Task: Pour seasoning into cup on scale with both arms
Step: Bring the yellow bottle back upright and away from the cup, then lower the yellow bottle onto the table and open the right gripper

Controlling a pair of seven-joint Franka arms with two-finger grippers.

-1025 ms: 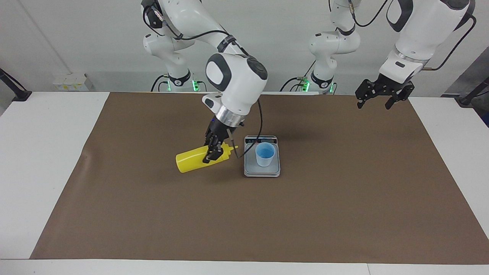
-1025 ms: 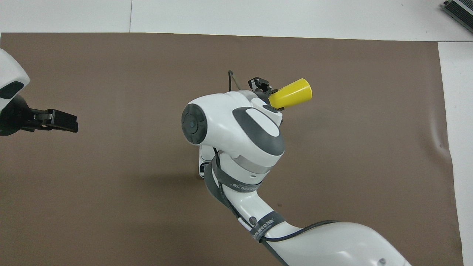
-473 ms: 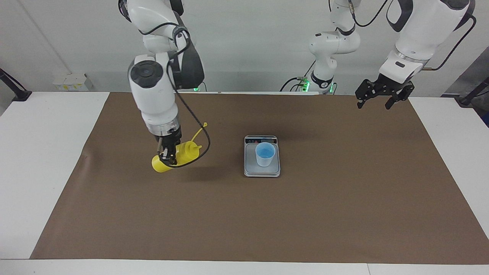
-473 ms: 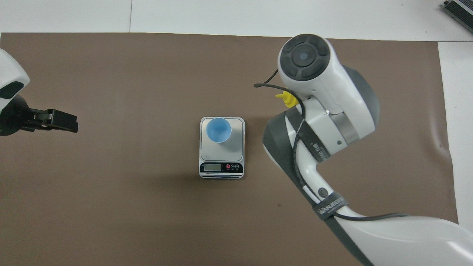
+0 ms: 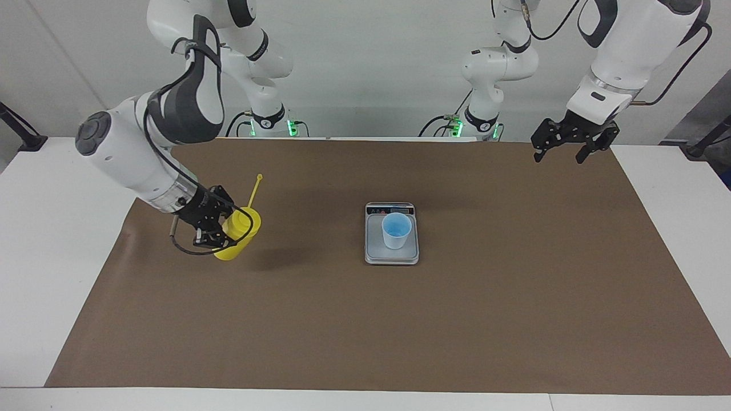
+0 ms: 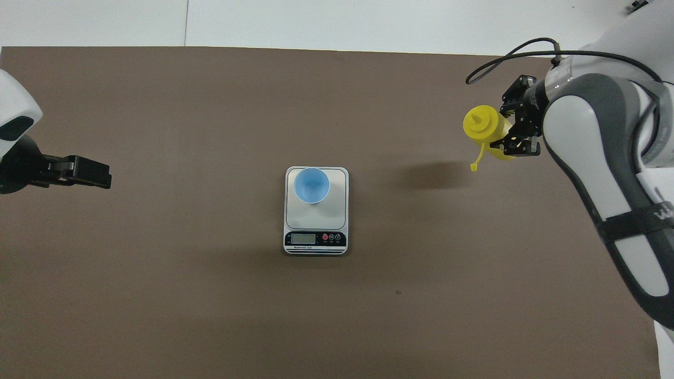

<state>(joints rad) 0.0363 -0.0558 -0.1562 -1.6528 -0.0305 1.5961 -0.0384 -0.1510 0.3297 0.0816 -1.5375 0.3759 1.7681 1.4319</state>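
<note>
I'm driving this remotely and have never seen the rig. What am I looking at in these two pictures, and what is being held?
Two white robot arms work at a table covered by a brown mat. One picture faces the robots from across the table; the other looks down from above their end.

In the middle lies a kitchen scale with a light blue cup standing on it.

The right gripper is shut on the yellow squeeze bottle, tilted in the air at the right arm's end of the table, its tethered cap off the nozzle.

The left gripper waits with open jaws over the mat's edge at its own end, holding nothing.
</note>
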